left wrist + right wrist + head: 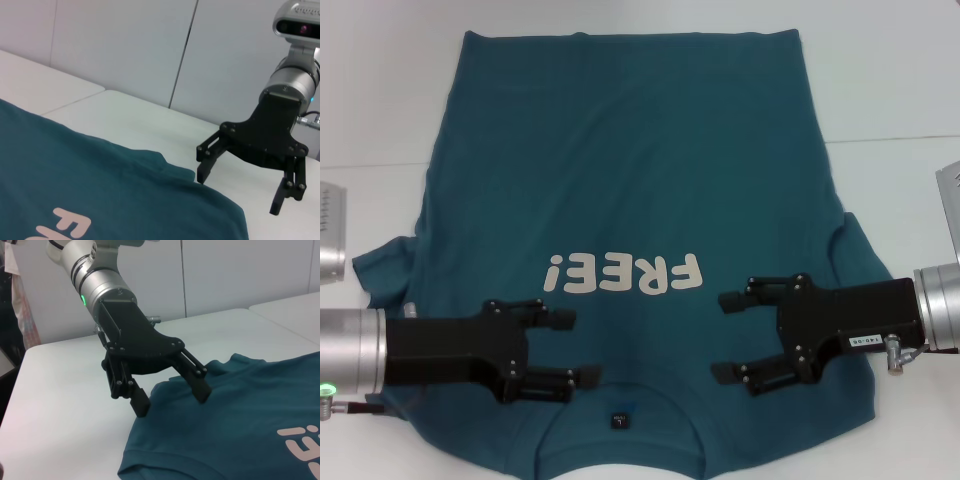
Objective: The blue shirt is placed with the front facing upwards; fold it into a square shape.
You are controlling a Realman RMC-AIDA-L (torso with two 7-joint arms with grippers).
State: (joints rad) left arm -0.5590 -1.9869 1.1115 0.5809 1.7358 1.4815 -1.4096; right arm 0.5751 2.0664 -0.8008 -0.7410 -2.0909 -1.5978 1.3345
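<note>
**Both tools poised over the shoulders, collar end nearest the robot**

Head view: the blue shirt (620, 200) lies flat and face up on the white table (890, 80), its long axis running away from the robot, hem far, collar and neck label (620, 421) near. The "FREE!" lettering (623, 273) reads upside down from here. The left tool (565, 347) sits over the left shoulder area, the right tool (730, 336) over the right; both point inward toward each other, fingers apart, the left one nearer the collar. The fingertips do not touch the cloth. The collar's near edge is cut off by the frame.

Left wrist view: the right tool (239, 192) hangs spread just above the shirt's edge (150, 200), apparently clear of it. The left tool itself is not seen.

Right wrist view: the left tool (171, 396) stands open at the sleeve (225, 370), its fingertips clear above the fabric.
</note>
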